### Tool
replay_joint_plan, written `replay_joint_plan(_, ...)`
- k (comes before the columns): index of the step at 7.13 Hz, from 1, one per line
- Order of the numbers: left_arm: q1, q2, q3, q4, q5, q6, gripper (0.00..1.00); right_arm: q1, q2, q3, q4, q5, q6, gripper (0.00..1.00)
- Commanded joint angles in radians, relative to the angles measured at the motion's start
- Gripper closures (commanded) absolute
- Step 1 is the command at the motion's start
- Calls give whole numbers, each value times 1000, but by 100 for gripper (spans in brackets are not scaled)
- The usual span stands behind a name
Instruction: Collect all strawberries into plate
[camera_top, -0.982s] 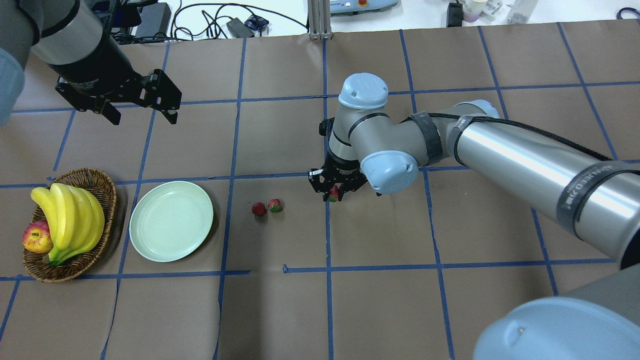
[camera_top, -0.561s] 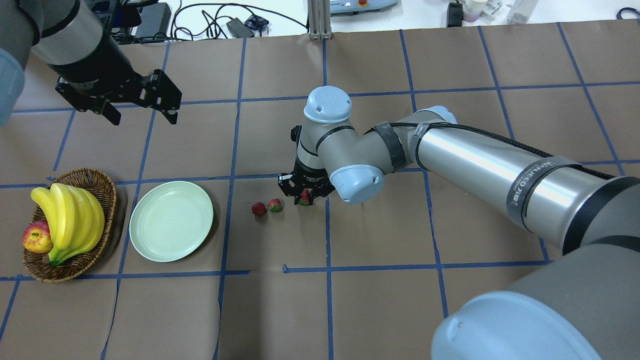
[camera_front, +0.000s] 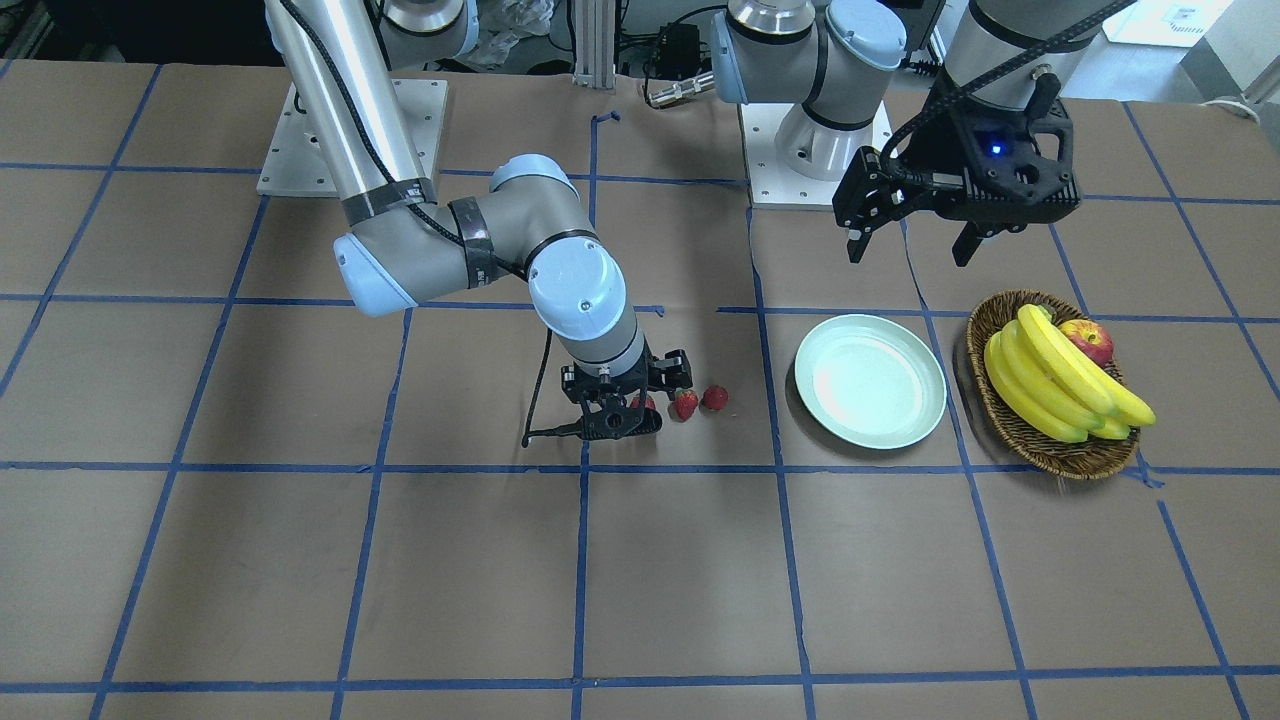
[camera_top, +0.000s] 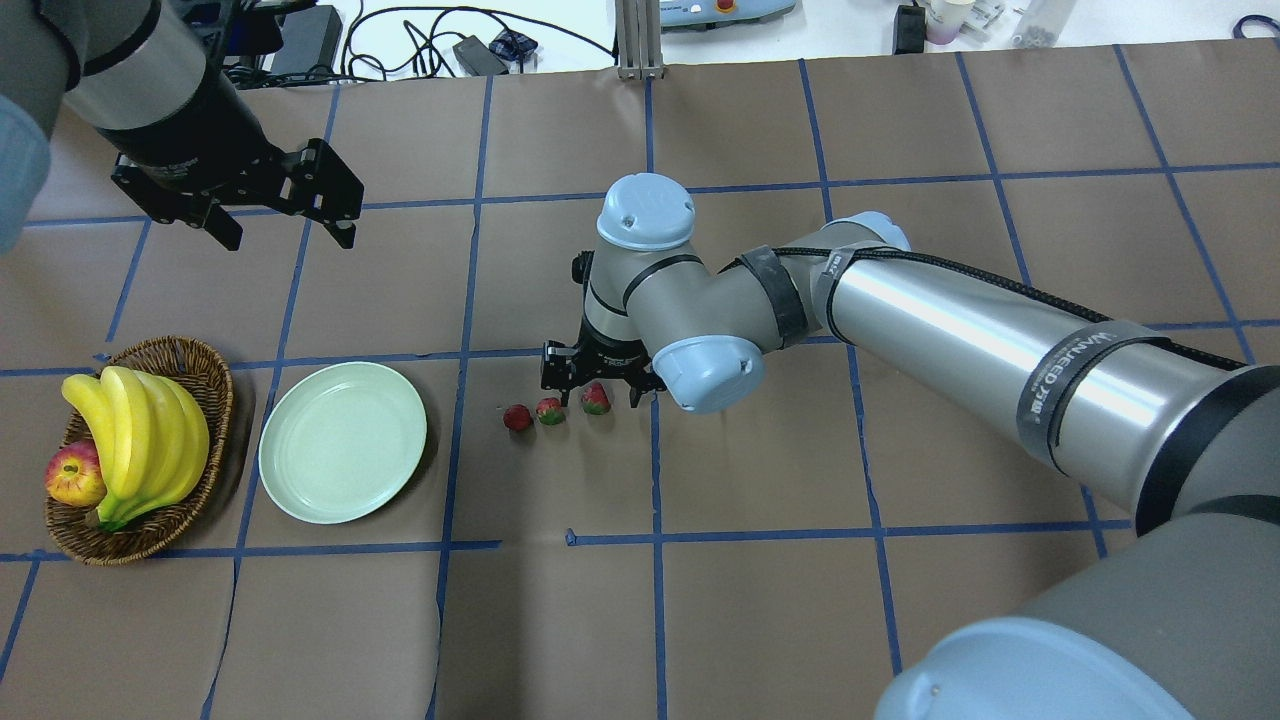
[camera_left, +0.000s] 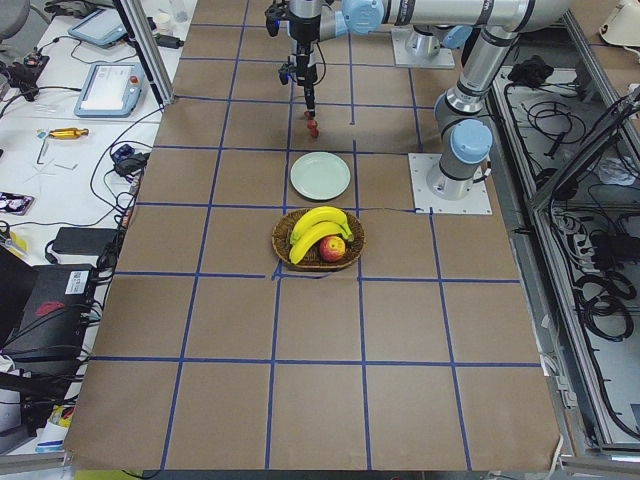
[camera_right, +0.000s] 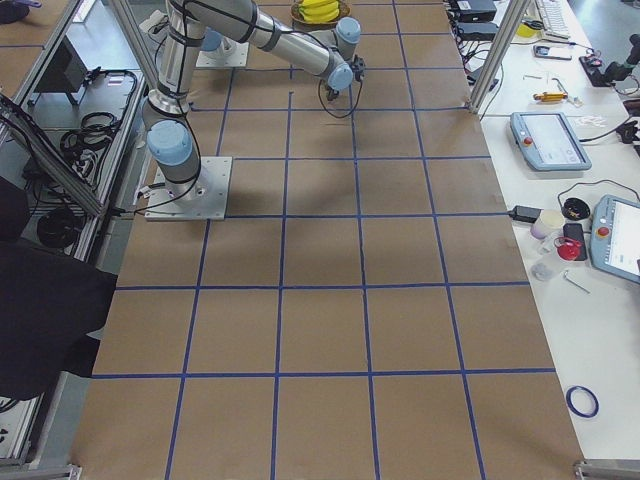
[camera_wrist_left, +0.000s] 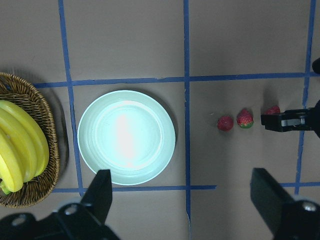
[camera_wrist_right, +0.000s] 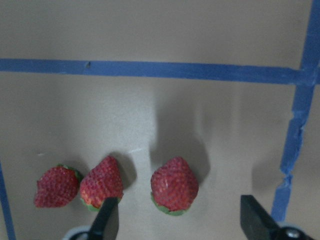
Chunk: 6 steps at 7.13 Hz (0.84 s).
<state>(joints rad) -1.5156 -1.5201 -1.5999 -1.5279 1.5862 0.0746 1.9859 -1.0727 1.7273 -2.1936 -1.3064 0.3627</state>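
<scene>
Strawberries (camera_top: 550, 411), three: all lie on the counter (camera_top: 760, 620), none in the plate (camera_top: 342, 442). They sit in a short row near the plate, on its side away from the basket (camera_top: 200, 365). The two nearest the plate almost touch; the third strawberry (camera_top: 596, 399) is slightly apart at the row's far end. Plate: pale green, level, bare. Progress, as judged: no berry delivered, so all three transfers are left to do. Right gripper (camera_top: 594, 383): low over the row's end farthest from the plate, jaws wide open to either side of the third strawberry, holding nothing. Left gripper (camera_top: 288, 235): raised well above the counter near the plate, jaws open and empty. Basket: brown wicker, just beside the plate opposite the berries, holding bananas (camera_top: 140, 430) and an apple (camera_top: 74, 474). Counter: brown paper ruled into squares by blue tape. Room: past the counter's edge, well apart from the plate, a white bench with black cables (camera_top: 400, 40); aluminium frame posts; pendant tablets (camera_right: 545, 140) on side benches.
</scene>
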Motion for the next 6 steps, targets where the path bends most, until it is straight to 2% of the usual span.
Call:
replay_joint_plan(1,0,0,0,0,0,1,0,-57,-135,-12,201,-109,-118,0)
replay_joint_plan(4,0,-5,0,2,-2,-3,0,-240,-445,-15,495,-218,-209,0)
replay_joint_plan(5,-2,-5,0,0,0,-3,0,-272,-485,-44,517,-235,-234,0)
replay_joint_plan(6,-5,-6,0,0,0,-4,0,-315,-489,-116,588,-253,-275,0)
